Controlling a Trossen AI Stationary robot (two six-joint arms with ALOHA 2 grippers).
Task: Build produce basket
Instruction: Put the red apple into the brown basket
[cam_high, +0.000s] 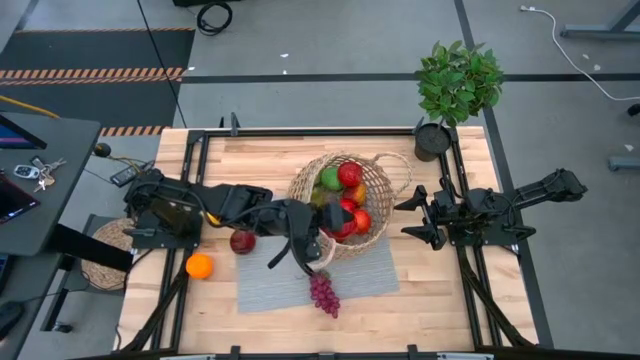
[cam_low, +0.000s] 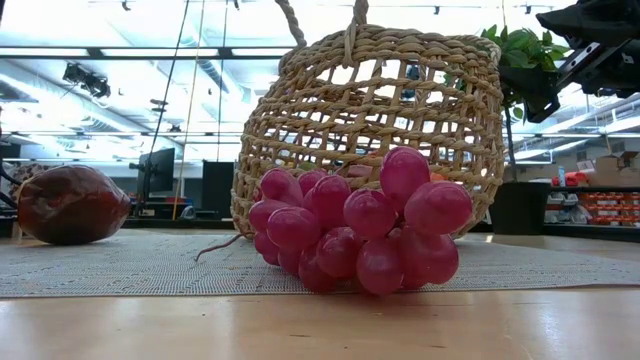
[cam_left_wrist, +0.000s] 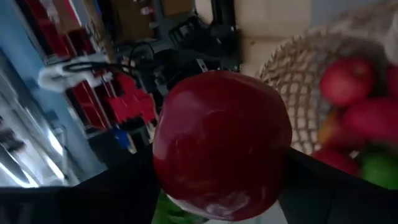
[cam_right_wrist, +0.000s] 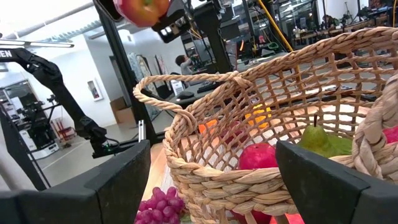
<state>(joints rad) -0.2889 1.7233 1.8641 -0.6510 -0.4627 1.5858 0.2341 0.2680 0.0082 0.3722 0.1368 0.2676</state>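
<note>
The left gripper (cam_high: 318, 243) held a dark red apple (cam_left_wrist: 221, 144) clamped between its two fingers above the near rim of the wicker basket (cam_high: 383, 183), the left arm reaching in from the table's left side across a grey mat (cam_high: 360, 276). In the right wrist view the same apple (cam_right_wrist: 142, 10) hung high over the basket's (cam_right_wrist: 261, 130) rim. The basket sat at the middle of the wooden table (cam_high: 250, 160), partly on the mat, already holding a green pear (cam_high: 330, 179), red apples (cam_high: 349, 175) and an orange-yellow piece that could not be named for certain.

The right gripper (cam_high: 420, 219) waited just beside the basket's right wall, fingers spread wide and holding nothing; its open fingers (cam_right_wrist: 118, 180) framed the basket in the right wrist view.

Several pieces of produce lay outside the basket. A bunch of purple grapes (cam_high: 324, 292) rested on the mat in front of it, blocking much of the basket's (cam_low: 370, 120) lower wall in the low view, where the grapes (cam_low: 360, 230) filled the foreground. Another dark red apple (cam_high: 242, 241) lay at the mat's left edge beneath the left arm, and an orange (cam_high: 199, 265) sat on bare wood to its left.

A potted plant (cam_high: 455, 85) stood at the table's far right corner, well apart from the basket. A flat woven mat (cam_high: 105, 255) lay off the table's left edge, partly hidden by the left arm's base.
</note>
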